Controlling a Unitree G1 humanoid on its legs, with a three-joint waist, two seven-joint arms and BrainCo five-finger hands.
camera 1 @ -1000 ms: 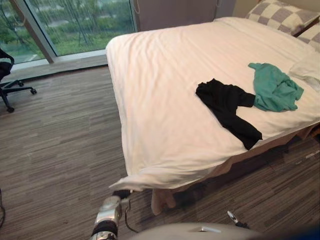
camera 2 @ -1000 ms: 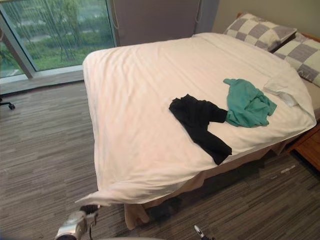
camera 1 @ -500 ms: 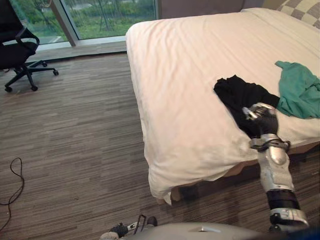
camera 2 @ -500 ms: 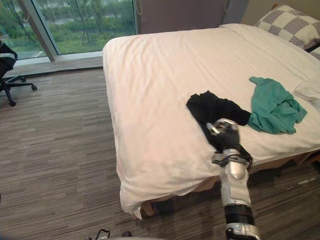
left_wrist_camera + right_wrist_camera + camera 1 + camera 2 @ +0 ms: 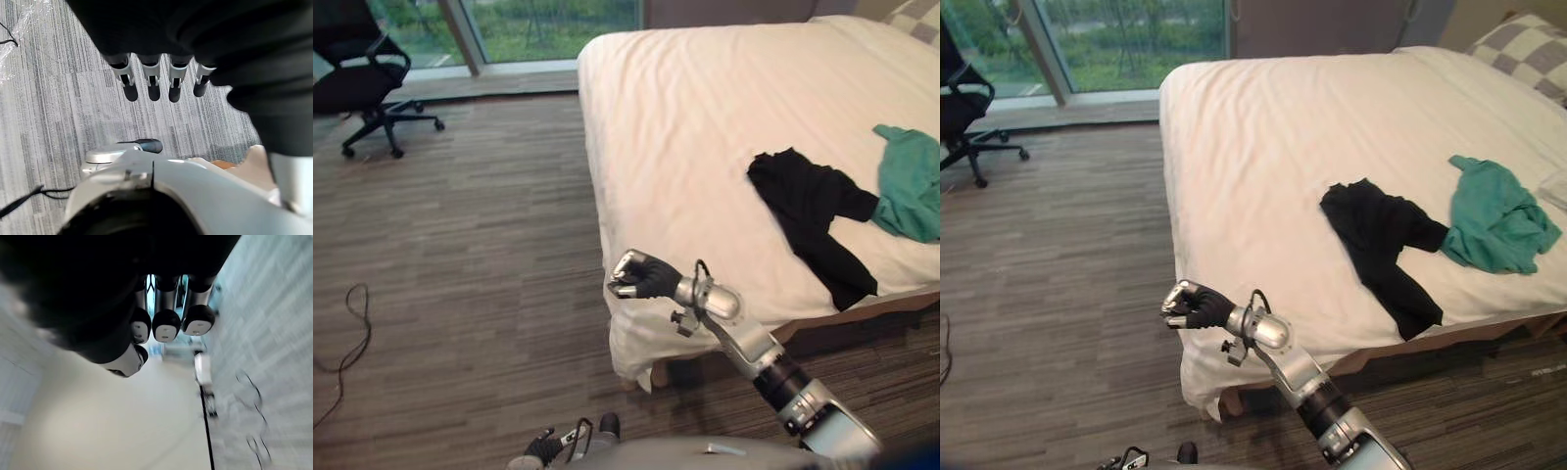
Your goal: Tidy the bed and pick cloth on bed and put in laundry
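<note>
White bed (image 5: 705, 98) bearing black cloth (image 5: 808, 211), striped floor (image 5: 460, 255), office chair (image 5: 357, 83) far left; right eye view adds a checked pillow (image 5: 1528, 49); right hand (image 5: 641, 276) clenched empty, left hand (image 5: 151, 83) released

A bedroom: a white-sheeted bed (image 5: 1263, 147), checked pillow (image 5: 1525, 47), plank floor (image 5: 1058, 264) and swivel chair (image 5: 357, 78).

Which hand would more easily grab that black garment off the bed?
Probably the right. The right hand is raised at the bed corner, fingers curled, and the black garment lies toward the robot's right. The left hand hangs low over the floor.
</note>
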